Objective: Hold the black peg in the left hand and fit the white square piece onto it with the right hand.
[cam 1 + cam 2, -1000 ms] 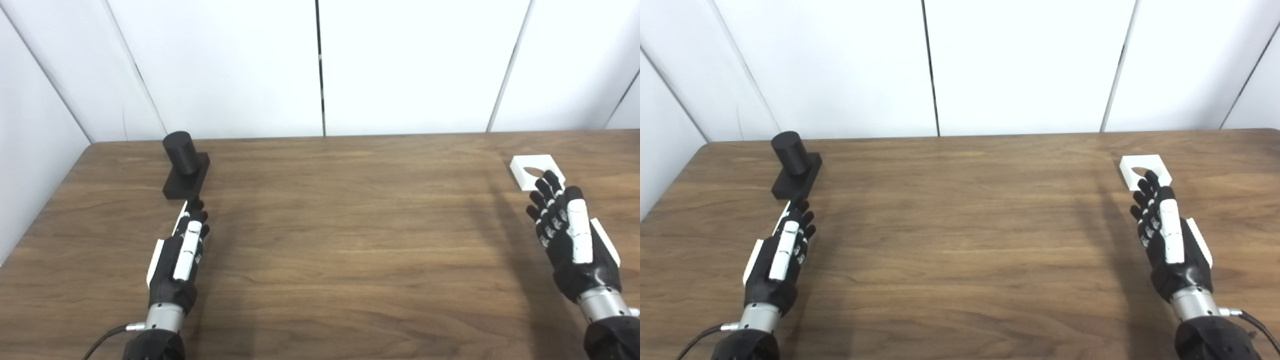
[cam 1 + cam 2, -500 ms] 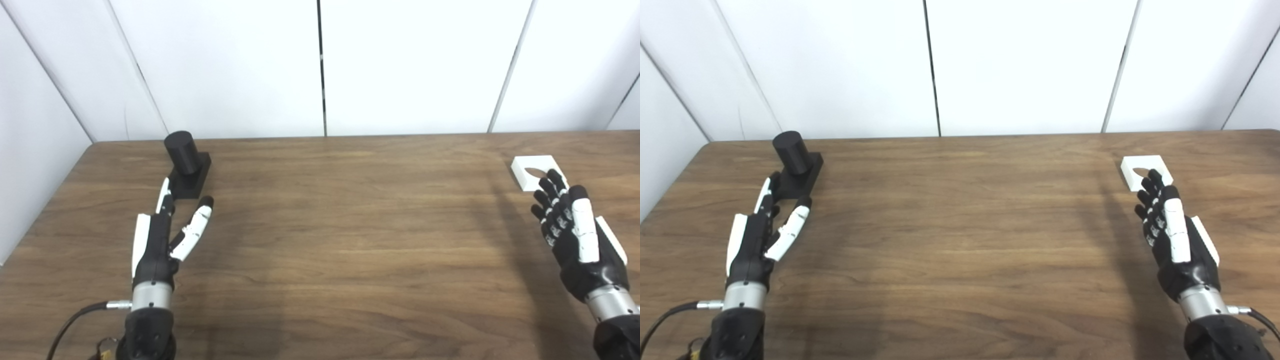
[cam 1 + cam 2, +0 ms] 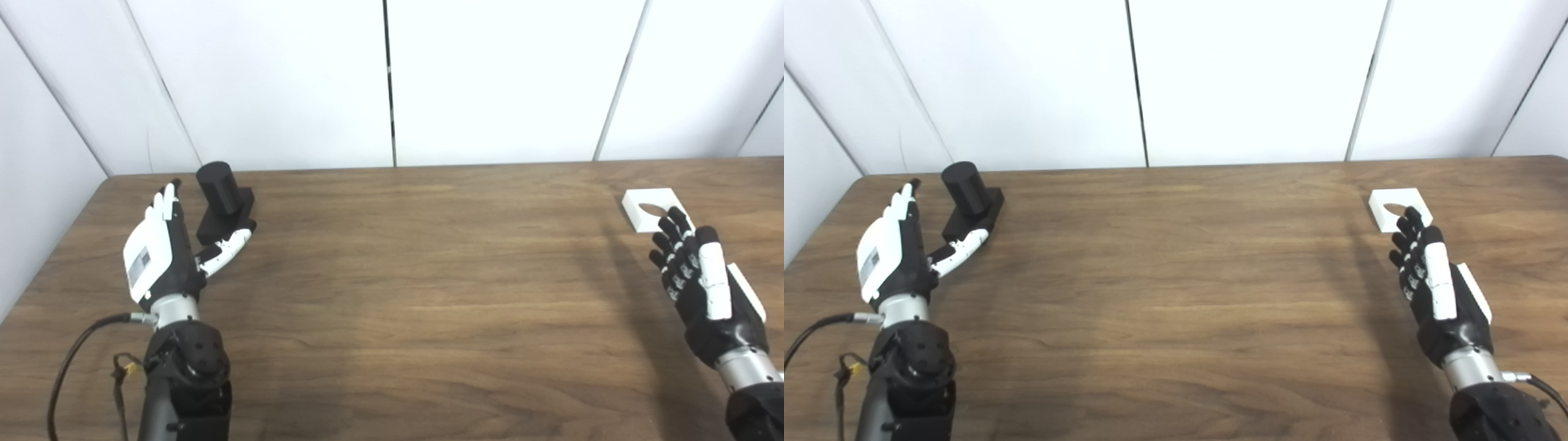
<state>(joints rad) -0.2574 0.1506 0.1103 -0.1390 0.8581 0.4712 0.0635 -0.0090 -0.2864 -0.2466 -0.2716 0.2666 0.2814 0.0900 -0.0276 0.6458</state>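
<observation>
Black cylindrical peg on its flat black base (image 3: 222,201) stands upright near the far left corner of the brown wood-grain table (image 3: 416,275). Just left of it is the left hand (image 3: 160,251), empty, its fingers (image 3: 164,202) stretched up along the peg's left side and its thumb (image 3: 225,250) spread wide, the thumb tip at the near edge of the base; whether it touches cannot be told. At the far right lies the white square piece with a round hole (image 3: 653,209), flat on the table. The right hand (image 3: 698,278) holds nothing, fingers straight and side by side, their tips (image 3: 672,217) overlapping the piece's near edge in both views.
</observation>
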